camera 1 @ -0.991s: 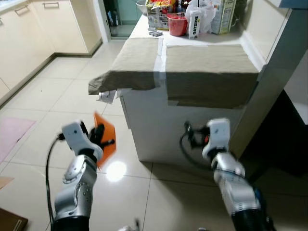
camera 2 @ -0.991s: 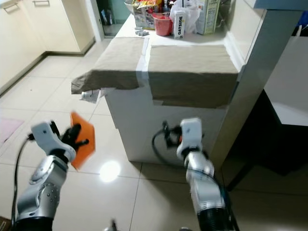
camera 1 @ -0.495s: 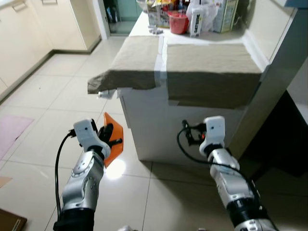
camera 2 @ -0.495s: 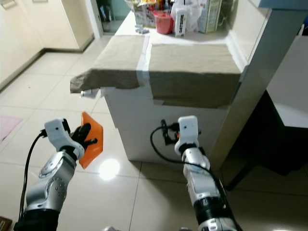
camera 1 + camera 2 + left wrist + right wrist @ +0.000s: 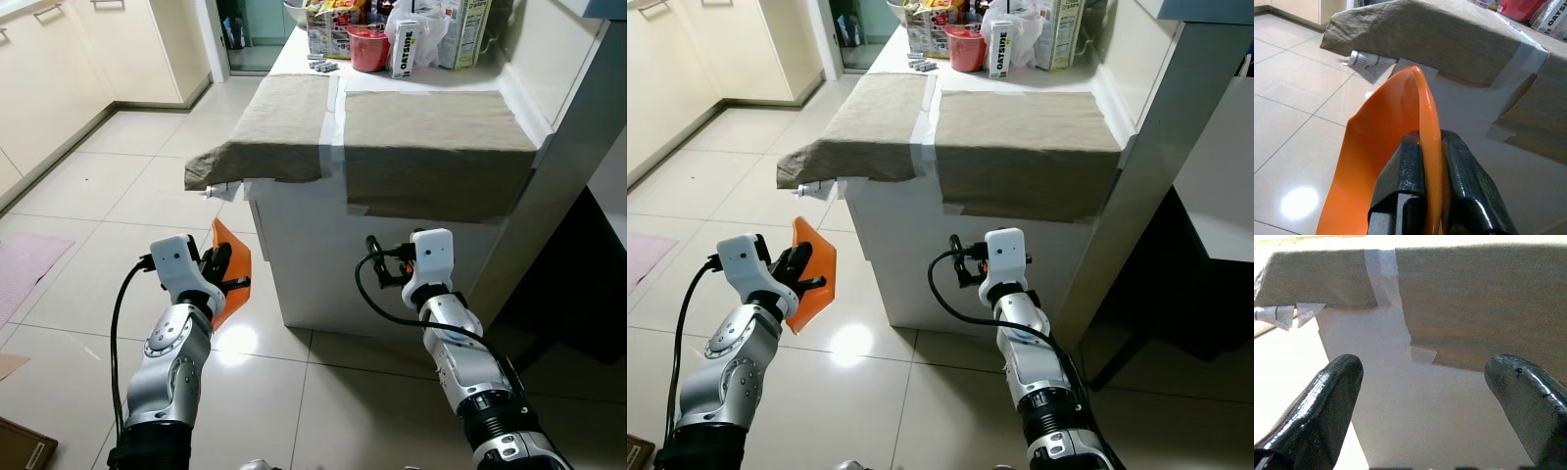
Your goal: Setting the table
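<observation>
1. 2 arms reach out in front of the robot, low down, near the white bench (image 5: 323, 284).
2. The left gripper (image 5: 1422, 147) has its jaws shut tight on the rim of an orange plate (image 5: 1388, 147). The plate stands on its edge in the air, over the floor (image 5: 88, 196), just beside the bench's corner and lower than its top.
3. The right gripper (image 5: 1425, 396) holds nothing. Its jaws are wide open, and it points at the front of the bench.
4. 2 brown cloths (image 5: 431, 132) lie on the bench top, stuck down with grey tape (image 5: 330, 117). No plate or cup sits on them.
5. Far back on the bench stand a red bowl (image 5: 368, 49), a white carton (image 5: 404, 49) and some boxes (image 5: 328, 29).
6. I think the job has only just begun. The plate must be lifted up and laid flat on a cloth, and more table things are likely needed.
</observation>
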Motion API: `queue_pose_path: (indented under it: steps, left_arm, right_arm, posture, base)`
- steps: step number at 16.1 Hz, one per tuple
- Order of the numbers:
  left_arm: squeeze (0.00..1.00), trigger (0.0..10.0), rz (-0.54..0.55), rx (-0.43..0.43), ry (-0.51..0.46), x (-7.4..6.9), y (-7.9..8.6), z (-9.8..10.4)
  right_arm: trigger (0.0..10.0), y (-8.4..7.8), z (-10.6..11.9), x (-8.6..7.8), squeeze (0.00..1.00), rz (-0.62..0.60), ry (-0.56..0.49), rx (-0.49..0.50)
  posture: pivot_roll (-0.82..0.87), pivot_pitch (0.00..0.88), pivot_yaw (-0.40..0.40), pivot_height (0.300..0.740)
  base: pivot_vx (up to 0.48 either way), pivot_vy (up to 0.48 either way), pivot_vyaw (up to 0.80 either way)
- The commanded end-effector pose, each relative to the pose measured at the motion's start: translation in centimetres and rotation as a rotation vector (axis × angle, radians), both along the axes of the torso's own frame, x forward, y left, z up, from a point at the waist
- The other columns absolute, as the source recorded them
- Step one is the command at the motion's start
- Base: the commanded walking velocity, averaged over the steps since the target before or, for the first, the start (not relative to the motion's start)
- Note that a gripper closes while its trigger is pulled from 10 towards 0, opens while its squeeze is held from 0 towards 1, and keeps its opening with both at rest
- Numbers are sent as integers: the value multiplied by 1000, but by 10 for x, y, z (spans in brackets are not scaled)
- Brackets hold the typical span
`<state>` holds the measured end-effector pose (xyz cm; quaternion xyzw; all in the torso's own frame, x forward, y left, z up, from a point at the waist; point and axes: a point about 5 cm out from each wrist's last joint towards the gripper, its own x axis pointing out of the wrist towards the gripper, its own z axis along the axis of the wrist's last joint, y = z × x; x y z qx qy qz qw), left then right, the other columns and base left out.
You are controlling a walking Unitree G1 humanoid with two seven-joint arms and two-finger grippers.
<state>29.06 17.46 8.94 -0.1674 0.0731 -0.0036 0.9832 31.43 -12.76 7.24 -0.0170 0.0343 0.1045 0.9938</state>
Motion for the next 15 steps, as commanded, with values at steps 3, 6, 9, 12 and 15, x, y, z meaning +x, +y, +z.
queue_pose_path:
  steps: [3,6,9,12,15]
  left_arm:
    - [0,0,-3,10,-29,1,-1,5]
    - [0,0,3,18,-25,2,1,4]
    - [0,0,-5,36,-14,2,0,2]
    - [0,0,-13,40,-27,2,0,5]
    - [0,0,-25,55,-38,2,0,7]
  right_arm:
    - [10000,5,4,5,0,15,-17,-8]
    - [10000,6,5,7,0,21,-21,-8]
    - [10000,11,6,8,0,30,-28,2]
    - [10000,12,5,9,0,34,-21,2]
    - [10000,13,5,10,0,37,-23,-3]
  posture:
    - [-93,0,79,736]
    - [-88,0,78,736]
    - [-86,0,79,736]
    - [-76,0,80,736]
    - [-78,0,82,736]
  base:
    - [0,0,0]
    - [0,0,0]
    - [0,0,0]
    - [0,0,0]
    - [0,0,0]
